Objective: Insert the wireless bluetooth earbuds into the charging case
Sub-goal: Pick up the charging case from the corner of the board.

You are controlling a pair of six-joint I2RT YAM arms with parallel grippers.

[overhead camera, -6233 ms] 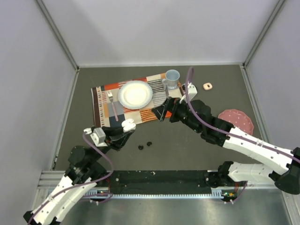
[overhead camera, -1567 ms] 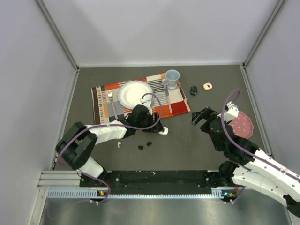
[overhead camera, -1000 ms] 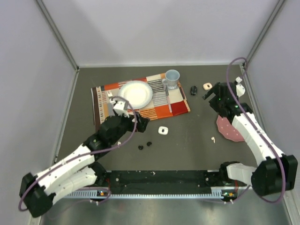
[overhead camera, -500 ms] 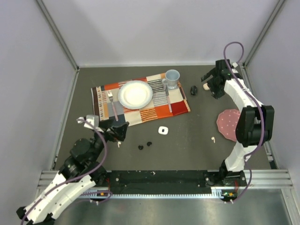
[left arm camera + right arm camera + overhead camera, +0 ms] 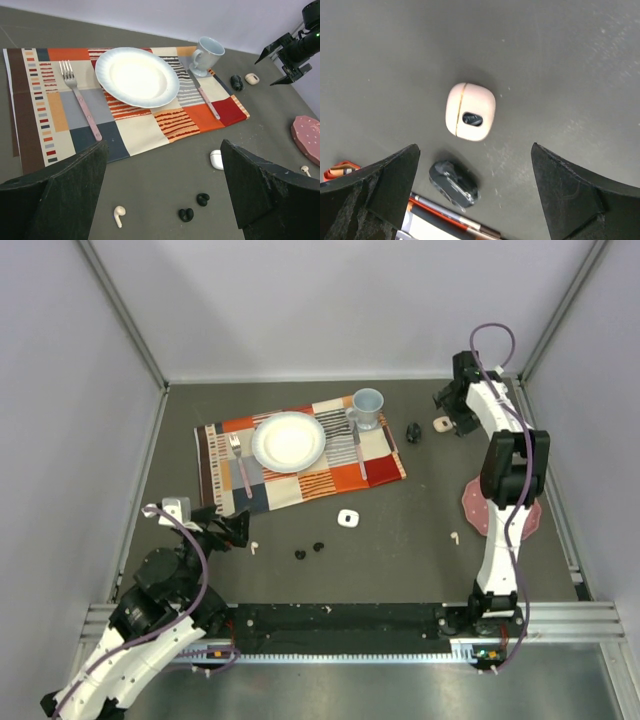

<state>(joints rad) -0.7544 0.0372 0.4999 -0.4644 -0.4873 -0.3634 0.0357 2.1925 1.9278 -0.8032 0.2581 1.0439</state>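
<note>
Four earbuds are showing on the dark tabletop [image 5: 400, 570]: two white and two black. The left white earbud [image 5: 118, 216] is lying flat off the near edge of the placemat [image 5: 55, 107], with its long axis running near-to-far, bud end away and stem pointing toward the arm bases. The two black earbuds [image 5: 186, 214] are sitting just right of it, close together but apart; they are roundish, so no clear axis. The right white earbud [image 5: 454, 537] is lying just beside the pink dish [image 5: 307, 137], too small to tell which way it is pointing.

Three cases are showing. The white case [image 5: 216, 159] is lying alone between the placemat and the black earbuds. The black case [image 5: 454, 183] and the pink case [image 5: 470, 111] are sitting side by side at the far right, apart from each other, the black one beside the placemat corner. The pink case's seam is running along its left side.

One plate [image 5: 137, 76], one fork [image 5: 80, 100], one knife [image 5: 202, 97] and one cup [image 5: 207, 50] are resting on the placemat.

The left pincer [image 5: 164, 150] is hanging spread wide with nothing between its fingers, high above the table. The right pincer [image 5: 474, 146] is hovering spread wide over the pink case, not touching it.
</note>
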